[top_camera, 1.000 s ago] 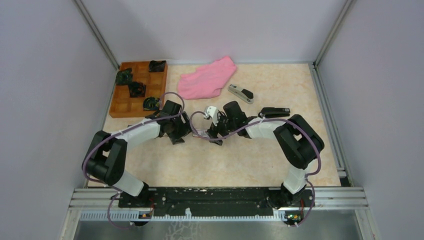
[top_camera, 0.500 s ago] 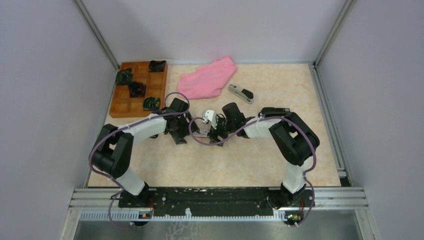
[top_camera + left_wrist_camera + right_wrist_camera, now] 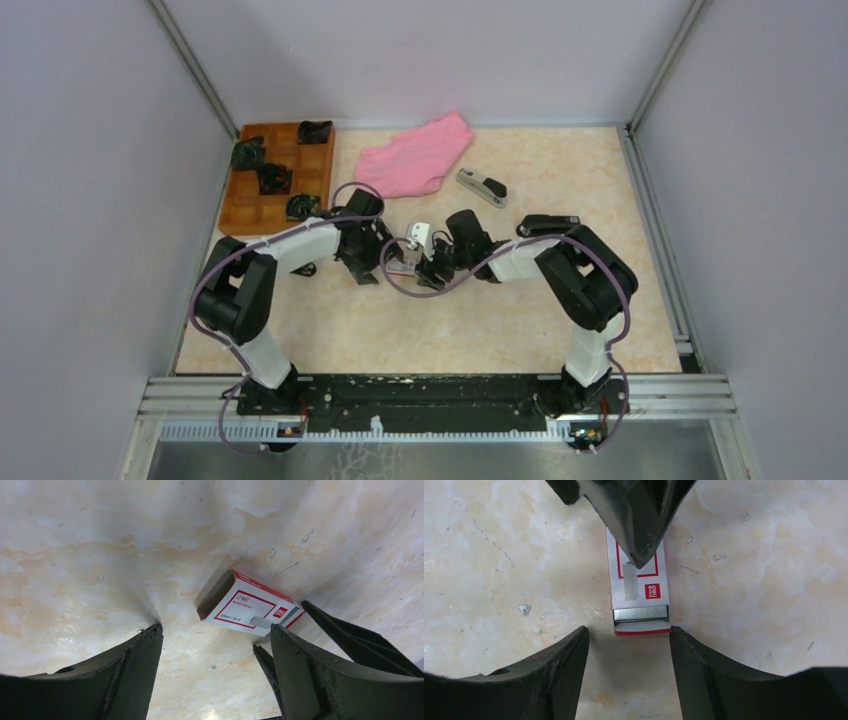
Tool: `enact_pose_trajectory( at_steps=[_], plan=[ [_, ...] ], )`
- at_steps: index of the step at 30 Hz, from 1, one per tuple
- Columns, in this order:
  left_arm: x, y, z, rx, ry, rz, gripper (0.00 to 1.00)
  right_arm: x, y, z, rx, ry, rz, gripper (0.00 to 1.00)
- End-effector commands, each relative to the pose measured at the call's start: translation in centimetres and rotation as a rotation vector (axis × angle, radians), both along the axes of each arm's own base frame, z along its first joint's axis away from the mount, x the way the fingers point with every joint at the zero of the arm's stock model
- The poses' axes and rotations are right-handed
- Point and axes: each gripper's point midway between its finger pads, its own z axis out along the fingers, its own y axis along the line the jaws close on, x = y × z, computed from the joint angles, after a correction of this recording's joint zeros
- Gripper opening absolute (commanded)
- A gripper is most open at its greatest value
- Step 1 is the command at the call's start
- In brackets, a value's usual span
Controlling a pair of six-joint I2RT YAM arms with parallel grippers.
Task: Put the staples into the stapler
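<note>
- The left arm has folded its elbow inward, carrying the left gripper (image 3: 216, 632) toward 3 o'clock. It now sits at the staple box (image 3: 245, 607) with its jaws apart.
- The right gripper (image 3: 628, 632), also spread, faces the box's open end at its 3 o'clock, where the staples (image 3: 640, 613) show. My judgement is that pulling them out comes next.
- Counted outward from the box:
  - two staplers: black stapler (image 3: 548, 224) at 2 o'clock, grey stapler (image 3: 482, 186) at 1
  - one pink cloth (image 3: 415, 158) at 12
  - one wooden tray (image 3: 235, 215) at 10, holding four black objects
</note>
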Motion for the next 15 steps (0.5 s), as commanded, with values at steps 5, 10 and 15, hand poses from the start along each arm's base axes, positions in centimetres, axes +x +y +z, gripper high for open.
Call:
enact_pose_trajectory(
  at_steps=[5, 10, 15],
  plan=[
    [-0.1, -0.6, -0.6, 0.011, 0.07, 0.052, 0.84, -2.1, 0.8, 0.1, 0.074, 0.016, -0.026, 0.59],
    [0.1, -0.5, -0.6, 0.028, 0.086, 0.072, 0.83, -2.4, 0.9, 0.6, 0.113, 0.011, -0.106, 0.57],
    [0.1, -0.6, -0.9, 0.043, 0.121, 0.092, 0.82, -2.5, 1.1, 1.5, 0.186, -0.013, -0.184, 0.58]
  ],
)
